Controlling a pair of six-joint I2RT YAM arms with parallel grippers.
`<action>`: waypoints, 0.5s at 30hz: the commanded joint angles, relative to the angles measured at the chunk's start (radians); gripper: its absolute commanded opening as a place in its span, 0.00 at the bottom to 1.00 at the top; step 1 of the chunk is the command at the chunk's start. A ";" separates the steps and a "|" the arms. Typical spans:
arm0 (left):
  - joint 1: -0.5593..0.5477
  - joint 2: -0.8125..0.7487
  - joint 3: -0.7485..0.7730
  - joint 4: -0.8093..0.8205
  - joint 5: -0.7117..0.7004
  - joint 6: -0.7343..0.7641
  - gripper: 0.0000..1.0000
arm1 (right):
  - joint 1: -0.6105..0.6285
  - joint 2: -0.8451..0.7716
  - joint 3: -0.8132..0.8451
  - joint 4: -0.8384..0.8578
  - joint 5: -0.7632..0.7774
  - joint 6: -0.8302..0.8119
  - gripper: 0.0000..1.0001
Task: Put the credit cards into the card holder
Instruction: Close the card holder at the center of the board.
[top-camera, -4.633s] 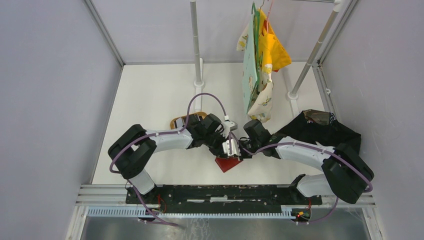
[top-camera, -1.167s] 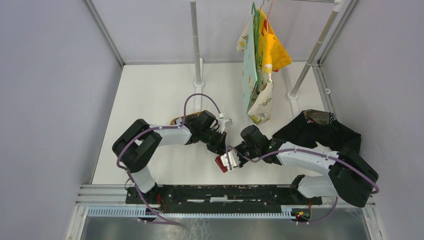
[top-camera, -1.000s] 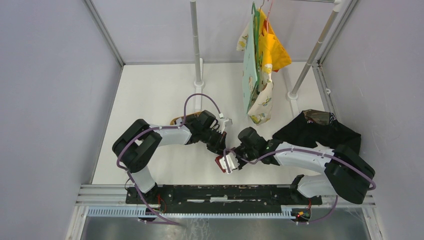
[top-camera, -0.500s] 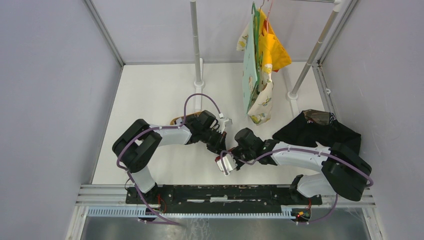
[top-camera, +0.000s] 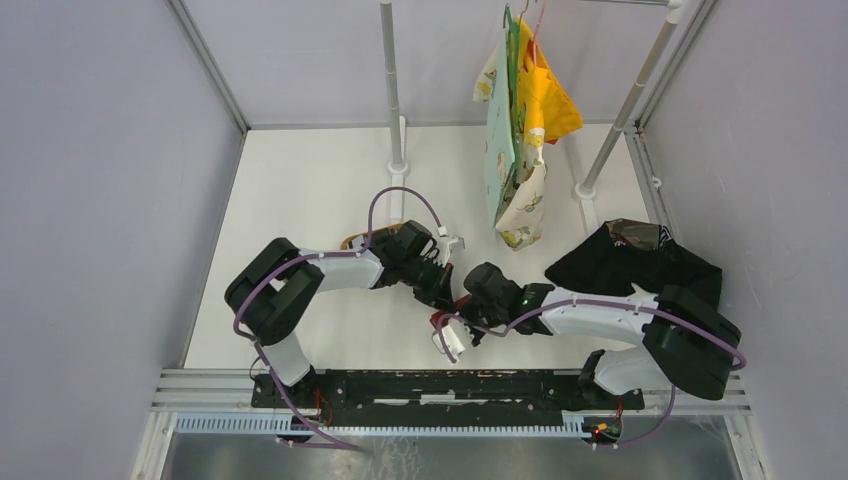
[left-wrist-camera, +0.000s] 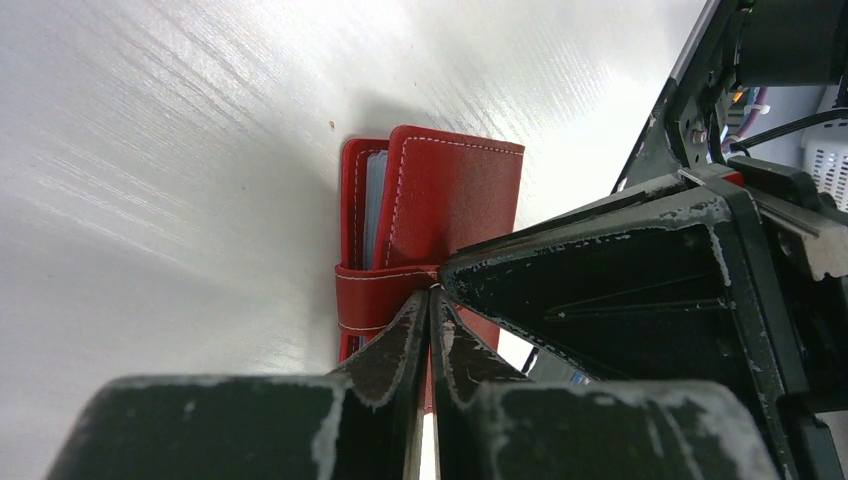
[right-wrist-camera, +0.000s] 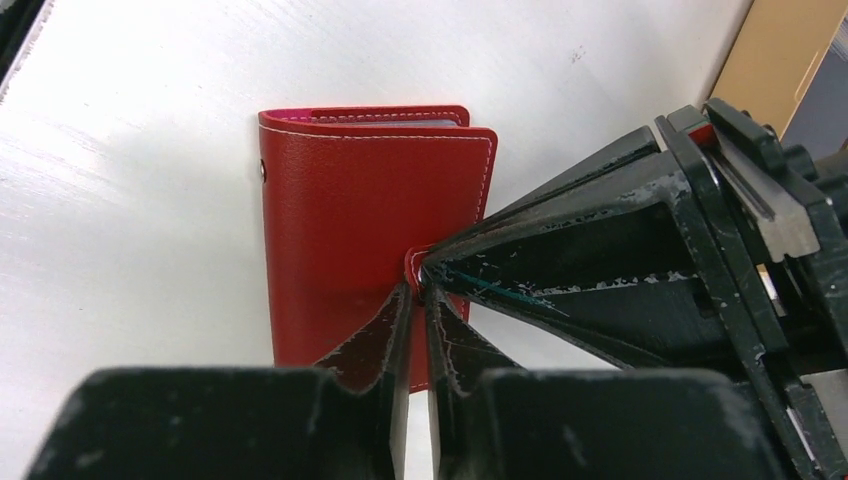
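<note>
The left gripper (left-wrist-camera: 430, 300) is clenched on the red snap tab (left-wrist-camera: 385, 290) of the card holder (left-wrist-camera: 455, 195), its fingertips almost meeting on the strap's end. The right gripper (right-wrist-camera: 412, 290) comes in from the opposite side and is pinched down on the same tab end, so the two sets of black fingers meet tip to tip. Seen from above, the left arm (top-camera: 330, 275) reaches rightward and the right arm (top-camera: 600, 310) reaches leftward, both low and bent, joining at the table's near middle.

The card holder lies folded flat on the white table (top-camera: 320, 180), covers together, white stitching along its edges and a snap stud (right-wrist-camera: 263, 170) on the cover's left edge in the right wrist view. A grey-blue strip (left-wrist-camera: 372, 200) shows between the covers; whether it is lining or a card cannot be told.

A tan tray (right-wrist-camera: 775, 60) sits just beyond the left gripper. A black cloth (top-camera: 640, 260) lies right, hanging clothes (top-camera: 520, 120) far right. Bare table extends left and far; the base rail (top-camera: 450, 385) is near.
</note>
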 joint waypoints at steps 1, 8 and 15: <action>-0.023 0.066 -0.019 -0.067 -0.133 0.019 0.11 | 0.031 0.023 0.030 -0.014 0.049 -0.033 0.10; -0.031 0.073 -0.004 -0.087 -0.147 0.016 0.11 | 0.081 0.058 0.060 -0.135 0.110 -0.110 0.05; -0.042 0.074 0.005 -0.100 -0.170 0.010 0.11 | 0.123 0.093 0.068 -0.203 0.138 -0.137 0.04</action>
